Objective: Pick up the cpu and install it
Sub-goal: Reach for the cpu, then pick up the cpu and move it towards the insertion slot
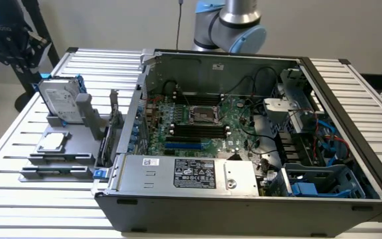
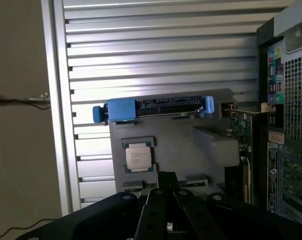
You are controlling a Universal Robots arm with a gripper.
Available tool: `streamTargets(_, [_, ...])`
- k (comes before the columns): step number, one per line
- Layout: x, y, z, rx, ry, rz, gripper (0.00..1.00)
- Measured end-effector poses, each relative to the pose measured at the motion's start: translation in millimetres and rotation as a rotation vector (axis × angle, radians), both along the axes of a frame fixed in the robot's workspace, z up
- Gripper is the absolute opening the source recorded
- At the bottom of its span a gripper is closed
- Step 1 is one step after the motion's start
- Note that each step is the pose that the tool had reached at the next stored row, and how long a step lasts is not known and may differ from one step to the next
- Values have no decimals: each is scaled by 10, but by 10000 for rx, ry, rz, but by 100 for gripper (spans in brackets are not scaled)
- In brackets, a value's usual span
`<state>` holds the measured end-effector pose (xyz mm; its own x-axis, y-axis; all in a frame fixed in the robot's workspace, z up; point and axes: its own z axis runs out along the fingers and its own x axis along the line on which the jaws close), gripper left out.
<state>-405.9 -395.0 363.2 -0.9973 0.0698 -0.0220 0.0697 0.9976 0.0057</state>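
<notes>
The cpu [image 1: 51, 142], a small square chip with a dull silver top, lies flat in a recess of the grey parts holder [image 1: 78, 149] on the slatted table, at the exterior view's left of the open computer case. In the wrist view the cpu [image 2: 139, 156] lies well below my gripper [image 2: 167, 179]. The black fingers are shut together with nothing between them. The green board's empty cpu socket [image 1: 203, 115] sits in the middle of the case. Only the arm's blue-and-silver joint [image 1: 234, 22] shows behind the case.
An upright silver drive [image 1: 61, 102] with blue brackets [image 2: 121, 110] stands on the holder behind the cpu. A card [image 1: 115, 124] stands upright next to the case wall. The power supply [image 1: 184, 174] and cables fill the case's front and right. A dark stand [image 1: 8, 37] is at the far left.
</notes>
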Motion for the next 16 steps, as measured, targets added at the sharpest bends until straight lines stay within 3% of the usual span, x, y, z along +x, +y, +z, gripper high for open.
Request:
streamTargets(3, [-108, 9, -9, -20, 1, -1, 11])
streamTargets(16, [-108, 18, -10, -19, 0, 0, 11])
